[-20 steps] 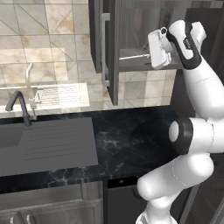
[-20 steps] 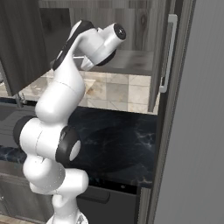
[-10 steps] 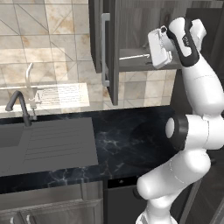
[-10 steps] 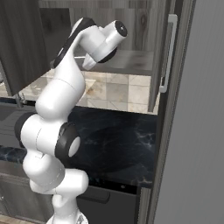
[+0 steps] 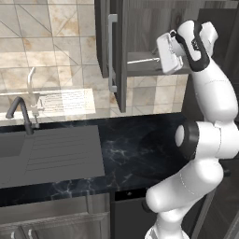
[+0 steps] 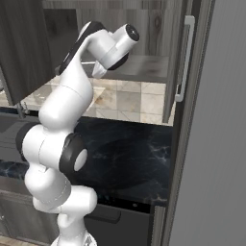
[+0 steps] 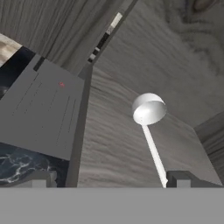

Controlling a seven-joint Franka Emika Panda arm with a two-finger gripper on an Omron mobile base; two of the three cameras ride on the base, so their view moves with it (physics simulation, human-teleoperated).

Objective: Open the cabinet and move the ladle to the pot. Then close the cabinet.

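Ladle (image 7: 149, 114) lies on the cabinet (image 7: 113, 144) shelf, bowl away from the fingers (image 7: 177, 178), handle end touching the right one. Fingers spread wide, holding nothing.

A shiny silver-white ladle (image 7: 148, 109) lies in the dark grey-brown wood-grain cabinet (image 5: 122, 46), above a black marbled counter (image 5: 135, 149).

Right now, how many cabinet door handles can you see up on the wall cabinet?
2. One long silver bar handle is on the open left door, above the counter near the sink. The other handle is on the open right door. No others show.
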